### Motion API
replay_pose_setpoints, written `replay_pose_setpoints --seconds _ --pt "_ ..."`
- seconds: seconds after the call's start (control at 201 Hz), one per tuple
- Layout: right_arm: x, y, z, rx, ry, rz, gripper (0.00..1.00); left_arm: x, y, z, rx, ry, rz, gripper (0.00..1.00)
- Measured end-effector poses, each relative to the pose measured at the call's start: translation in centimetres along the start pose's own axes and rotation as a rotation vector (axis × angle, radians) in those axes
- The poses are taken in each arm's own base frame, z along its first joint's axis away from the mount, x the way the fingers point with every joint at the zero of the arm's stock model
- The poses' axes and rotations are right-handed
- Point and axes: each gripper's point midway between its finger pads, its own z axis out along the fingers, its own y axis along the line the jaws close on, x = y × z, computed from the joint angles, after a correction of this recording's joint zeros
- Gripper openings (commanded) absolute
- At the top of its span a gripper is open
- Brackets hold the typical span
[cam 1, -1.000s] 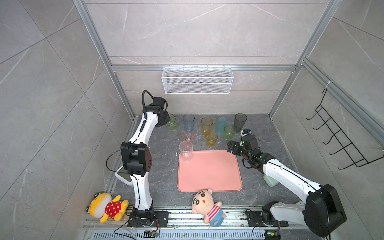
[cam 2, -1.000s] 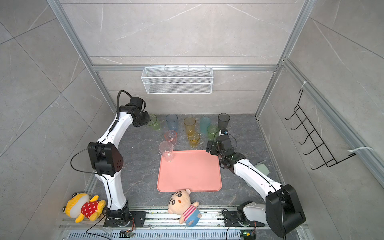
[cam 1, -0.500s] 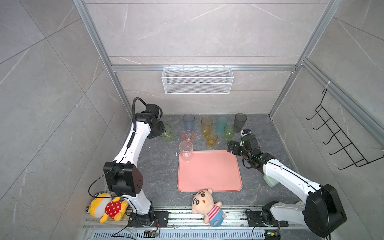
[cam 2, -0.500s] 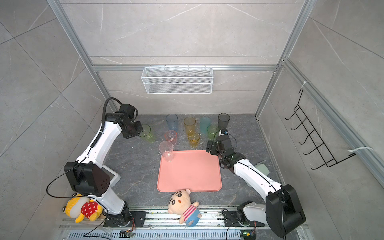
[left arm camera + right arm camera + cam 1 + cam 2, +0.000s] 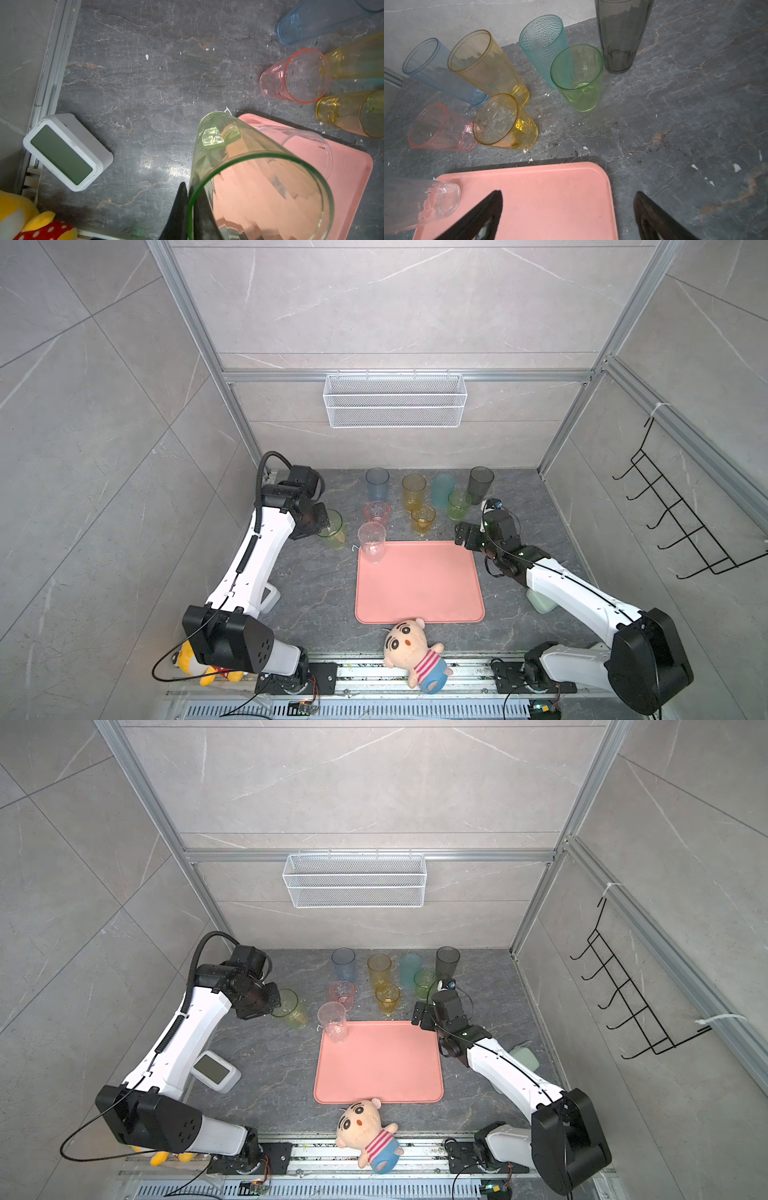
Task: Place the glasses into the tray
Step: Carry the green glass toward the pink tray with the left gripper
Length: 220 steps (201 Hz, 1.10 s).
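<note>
Item: tall green glass (image 5: pixel 255 166), pinched at the rim by your left pincer (image 5: pixel 190 189), held just off the tray's (image 5: pixel 419 589) far left corner. Clear glass (image 5: pixel 372 541) occupies that corner. Right pincer (image 5: pixel 568 194): spread, empty. Step: carrying. Next, you must skirt the clear glass and lower upright.

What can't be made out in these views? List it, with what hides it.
Yellow plush doll: both top views, mostly behind the left arm's elbow.
Pale green box: both top views, partly under the right arm.
Smoky grey tumbler: right wrist view, top cut off by the frame edge.
Green tumbler in the left end effector: no view shows whether its base touches the table.
</note>
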Motion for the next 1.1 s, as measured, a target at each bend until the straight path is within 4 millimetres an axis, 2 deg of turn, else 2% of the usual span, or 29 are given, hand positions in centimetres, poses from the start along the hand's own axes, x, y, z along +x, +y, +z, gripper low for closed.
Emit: replay_pose_setpoints --seconds 0.219,0.423,0.846,1.095 --pt "-0.1 0.0 0.0 -0.001 -0.002 0.0 0.99 2.8 -0.1 -1.5 -0.009 0.014 0.068 0.0" --pt "-0.1 0.1 0.0 -0.002 -0.002 -0.001 0.99 5.2 -0.4 -2.0 -0.016 0.04 0.132 0.0" --pt "-0.2 0.2 -0.1 -0.003 -0.004 -0.001 0.99 8.7 -3.1 -2.1 0.014 0.086 0.261 0.0" --pt "-0.2 0.2 -0.1 -0.001 -0.004 -0.002 0.99 10.6 -4.6 -0.6 0.011 0.133 0.313 0.0"
